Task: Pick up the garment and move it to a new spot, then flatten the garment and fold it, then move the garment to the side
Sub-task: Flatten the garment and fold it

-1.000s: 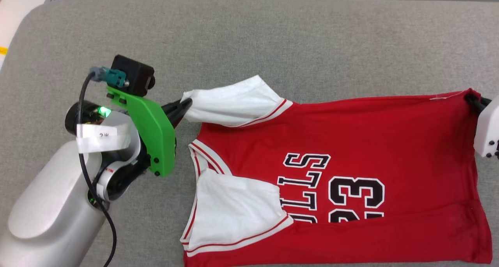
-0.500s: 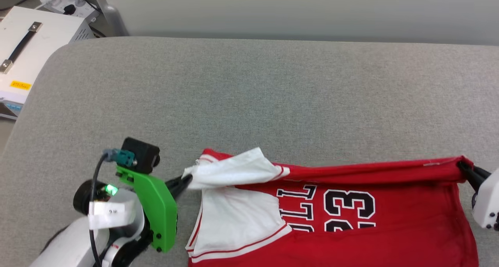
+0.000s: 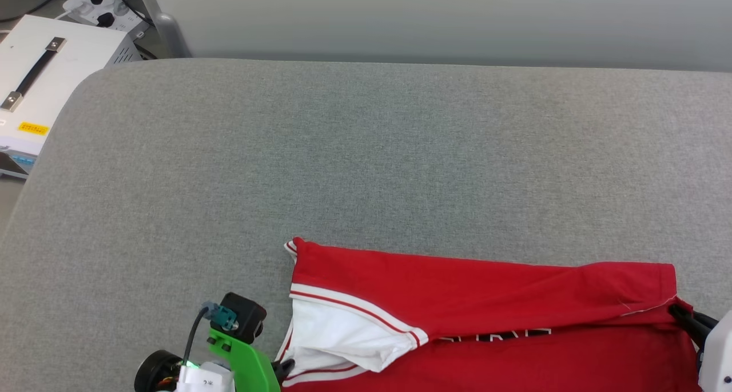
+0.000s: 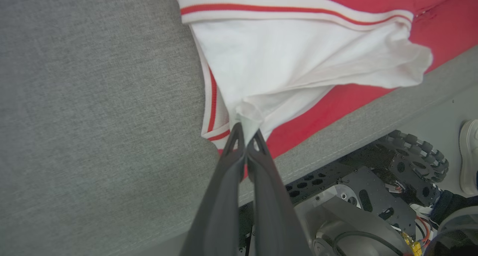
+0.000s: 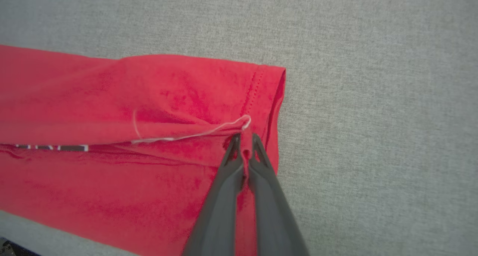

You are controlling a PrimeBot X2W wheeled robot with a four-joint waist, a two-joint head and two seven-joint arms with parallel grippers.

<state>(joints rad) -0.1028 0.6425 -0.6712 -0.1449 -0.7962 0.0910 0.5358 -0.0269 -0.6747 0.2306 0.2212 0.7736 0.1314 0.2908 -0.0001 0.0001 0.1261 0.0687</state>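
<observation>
Head view: we see the garment [image 3: 486, 300] lying low on the grey padded surface [image 3: 366, 151], near its front edge, folded lengthwise so that plain red cloth covers most of the black lettering, of which a thin strip peeks out below the fold; a white sleeve with striped trim lies at its left end; the left gripper [image 3: 284, 367] sits at the bottom of that view beside a green bracket [image 3: 246, 363]; in the left wrist view we see its two dark fingers [image 4: 224, 181] pressed together on a bunched tip of the white sleeve, just beside the striped trim and close to the surface's front edge, with the robot's wheeled base [image 4: 373, 181] below; the right gripper [image 3: 683, 317] is at the garment's right end; in the right wrist view its fingers [image 5: 265, 181] are closed tight on a corner of the red hem, where a loose white thread trails; a white box with a black handle [image 3: 34, 88] stands off the surface's far left corner.
</observation>
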